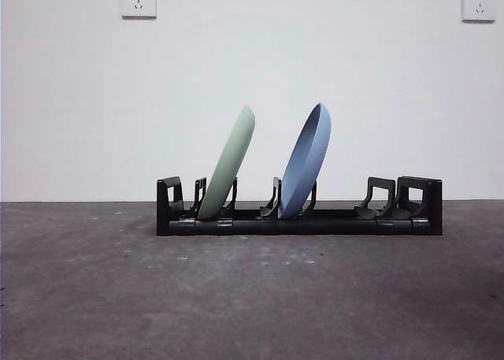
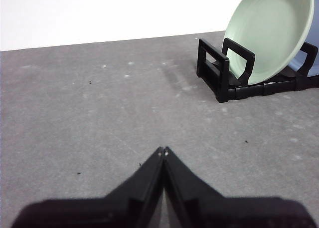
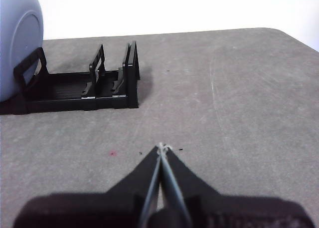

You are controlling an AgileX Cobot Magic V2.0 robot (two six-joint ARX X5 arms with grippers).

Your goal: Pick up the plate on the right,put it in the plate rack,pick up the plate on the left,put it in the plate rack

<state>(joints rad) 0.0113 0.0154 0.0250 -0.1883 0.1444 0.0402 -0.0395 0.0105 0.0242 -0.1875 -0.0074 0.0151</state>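
Grey table bears plate rack holding green plate, blue plate

1. I read no text, label, brand or number anywhere in my three views.
2. The plate rack carries no lettering that I can make out.
3. The green plate and the blue plate are plain.
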